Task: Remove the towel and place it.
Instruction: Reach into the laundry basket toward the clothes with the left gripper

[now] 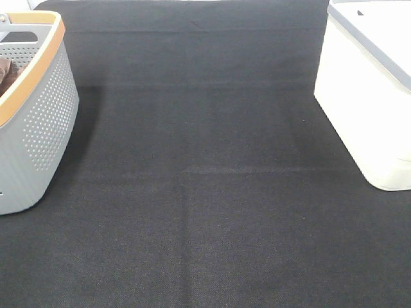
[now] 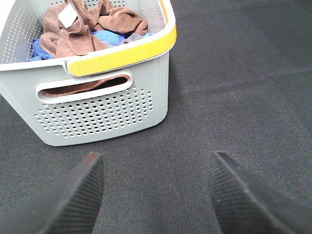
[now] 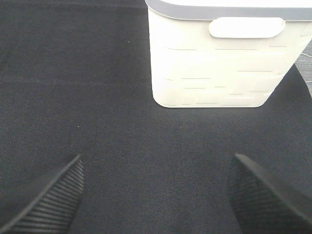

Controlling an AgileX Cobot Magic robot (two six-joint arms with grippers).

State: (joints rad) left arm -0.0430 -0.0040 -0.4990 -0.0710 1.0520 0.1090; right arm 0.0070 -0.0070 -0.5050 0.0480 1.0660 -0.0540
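The towel (image 2: 73, 36) is bunched up on top of the pile in the grey basket (image 2: 97, 117), with its white tag (image 2: 68, 17) showing. The left claw (image 2: 155, 161) is partly open and the right claw (image 3: 157, 163) is open, both holding nothing. It's probably soft, light and floppy, so I'd pinch a raised fold near the tag.

A black woven cloth (image 1: 205, 192) spreads across the whole surface. Faint fold lines cross it under soft, even light.

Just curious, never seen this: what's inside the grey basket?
A bunched reddish-brown towel with a white tag lies on top of blue cloths in the grey basket. Whatever sits beneath them is covered.
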